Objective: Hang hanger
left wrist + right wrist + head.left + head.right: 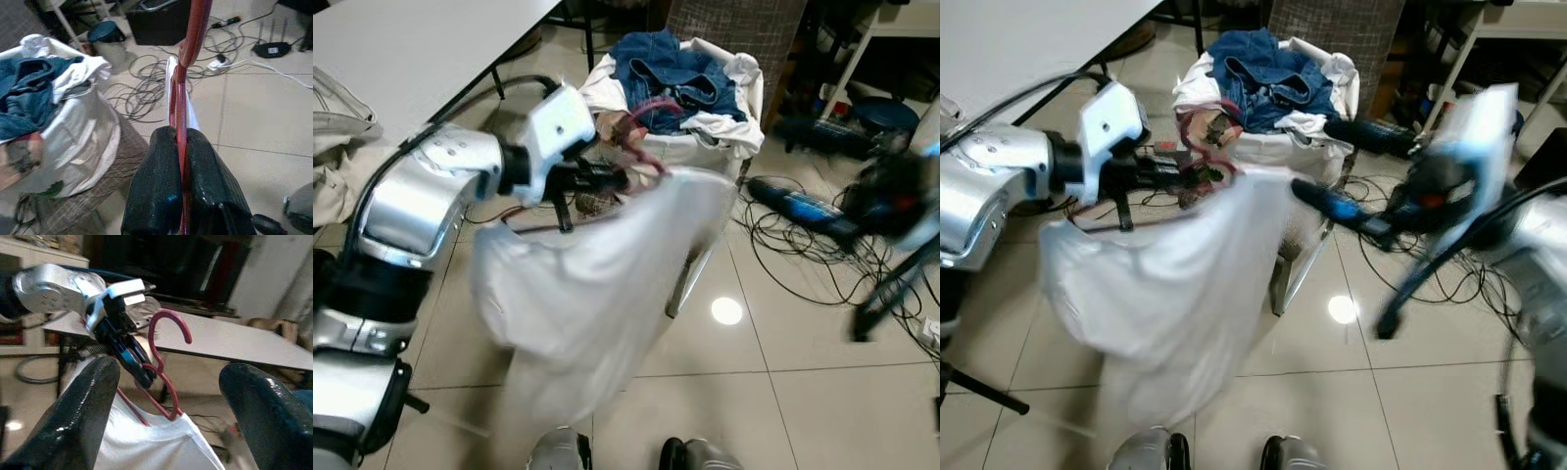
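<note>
A red hanger (644,149) carries a white garment (587,294) that hangs down over the tiled floor. My left gripper (607,179) is shut on the hanger's wire just below the hook, and the left wrist view shows both black fingers (161,176) pressed against the red wire (191,34). My right gripper (168,369) is open, its fingers wide apart and facing the hanger hook (171,328) without touching it. In the eye views the right arm (1454,166) is blurred, out to the right of the garment.
A laundry basket (705,147) heaped with jeans (671,69) and white clothes stands just behind the hanger. A grey table (411,49) is at the left. Tangled cables (803,245) and dark devices lie on the floor at right. My feet (695,455) are below.
</note>
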